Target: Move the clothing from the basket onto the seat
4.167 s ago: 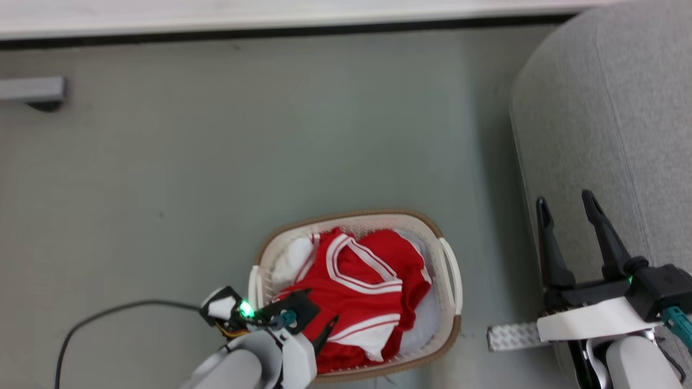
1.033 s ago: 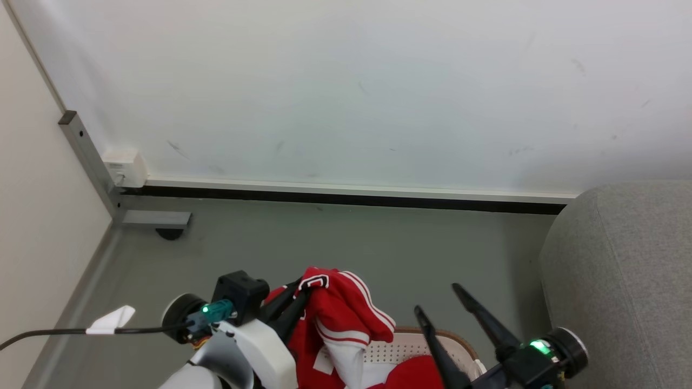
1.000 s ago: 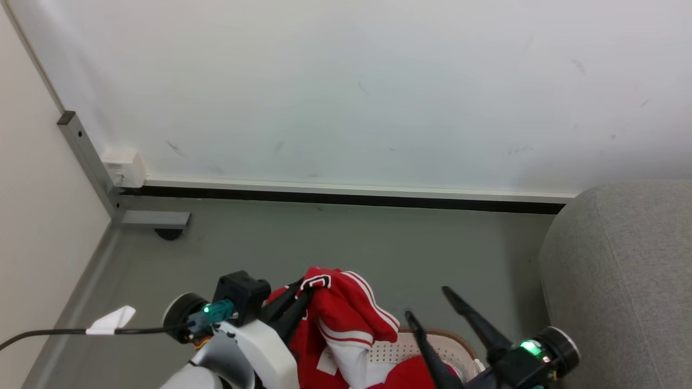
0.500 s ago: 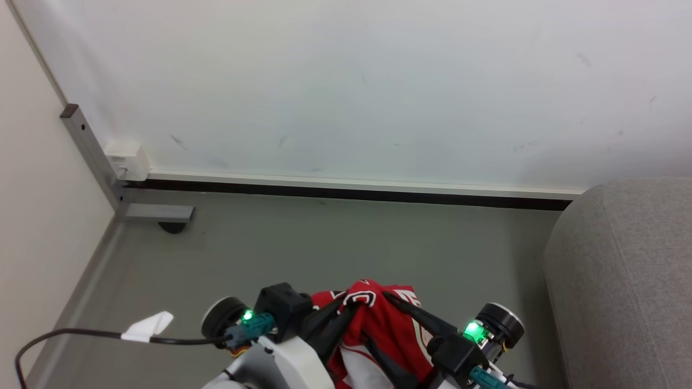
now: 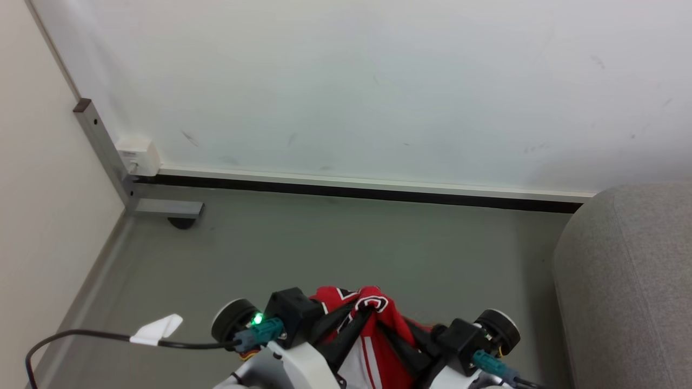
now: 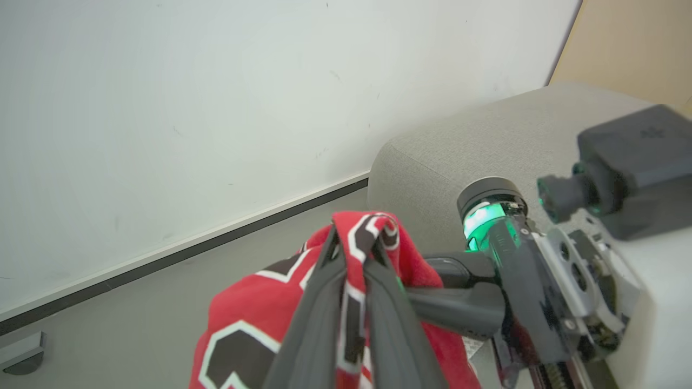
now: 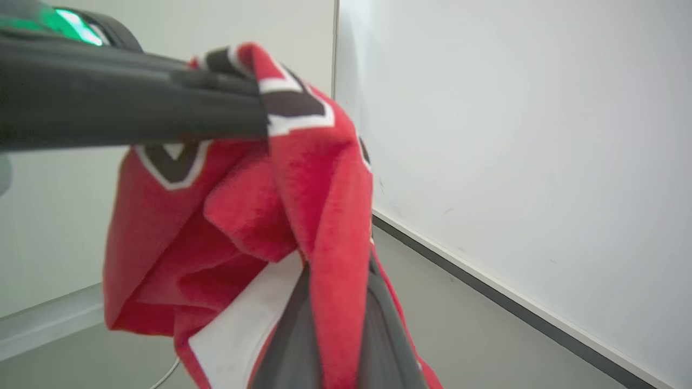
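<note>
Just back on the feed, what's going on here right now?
The robot holds the red jersey up off the floor with both arms: the left tool and the right tool are each shut on it, close together. The grey seat stands to the robot's right; the jersey is not yet on it.

Left claw [image 6: 354, 246] and right claw [image 7: 336, 270], both clenched, tips adjacent.

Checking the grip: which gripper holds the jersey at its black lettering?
The left gripper: its fingers pinch the jersey at the lettered fold, while the right gripper pinches plain red cloth lower down.
</note>
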{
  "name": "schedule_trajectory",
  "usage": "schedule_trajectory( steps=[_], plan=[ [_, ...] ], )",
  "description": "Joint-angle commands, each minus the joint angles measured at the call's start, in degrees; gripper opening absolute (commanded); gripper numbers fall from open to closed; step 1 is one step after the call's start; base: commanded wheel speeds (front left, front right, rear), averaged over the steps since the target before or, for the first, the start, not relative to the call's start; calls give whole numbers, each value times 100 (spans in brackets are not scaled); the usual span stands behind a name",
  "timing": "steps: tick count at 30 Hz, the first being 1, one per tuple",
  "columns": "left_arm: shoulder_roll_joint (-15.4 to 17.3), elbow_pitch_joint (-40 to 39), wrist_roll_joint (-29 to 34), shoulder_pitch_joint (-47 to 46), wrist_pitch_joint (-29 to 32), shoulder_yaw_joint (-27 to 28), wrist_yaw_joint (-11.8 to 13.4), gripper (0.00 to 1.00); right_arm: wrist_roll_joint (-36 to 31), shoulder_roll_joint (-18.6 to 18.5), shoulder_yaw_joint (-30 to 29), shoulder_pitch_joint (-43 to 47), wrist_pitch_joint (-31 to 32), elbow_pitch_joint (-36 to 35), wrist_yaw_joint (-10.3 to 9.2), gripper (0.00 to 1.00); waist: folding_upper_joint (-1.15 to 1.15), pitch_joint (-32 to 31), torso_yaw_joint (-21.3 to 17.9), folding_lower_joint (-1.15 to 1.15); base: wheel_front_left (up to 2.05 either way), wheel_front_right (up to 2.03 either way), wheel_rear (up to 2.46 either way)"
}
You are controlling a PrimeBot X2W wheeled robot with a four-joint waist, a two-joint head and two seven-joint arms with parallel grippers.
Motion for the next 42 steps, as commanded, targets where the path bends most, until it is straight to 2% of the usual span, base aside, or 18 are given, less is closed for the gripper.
schedule_trajectory(
  steps=[1,2,8,12,21,28,35,42],
  plan=[
    [42,68,37,39,-64,39,39,94,68,-3,-83,-71,2,-8,-13,0,0,9,-13,0,0,0,0],
    [46,102,52,57,-95,50,59,100,103,-12,-141,-44,2,-39,-12,0,0,14,-23,0,0,0,0],
    [-11,325,-34,177,-334,106,115,100,147,-143,-664,157,1,-349,-13,0,0,62,-170,0,0,0,0],
    [-108,478,-38,217,-582,83,65,100,60,-259,-1015,208,1,-611,-12,0,0,105,-380,0,0,0,0],
    [-370,898,3,252,-928,-77,-33,100,-200,-634,-1771,417,0,-1084,-13,0,0,210,-1112,0,0,0,0],
    [-477,1063,28,135,-1056,-119,-85,100,-315,-772,-2402,634,1,-1332,-12,0,0,410,-1693,0,0,0,0],
    [-468,1104,105,-74,-1109,-147,-150,100,-414,-704,-2889,822,1,-1580,-12,0,0,812,-1996,0,0,0,0],
    [-376,954,298,-478,-1165,-109,-262,100,-380,-384,-3583,541,1,-1708,-12,0,0,1504,-1919,0,0,0,0]
  ],
)
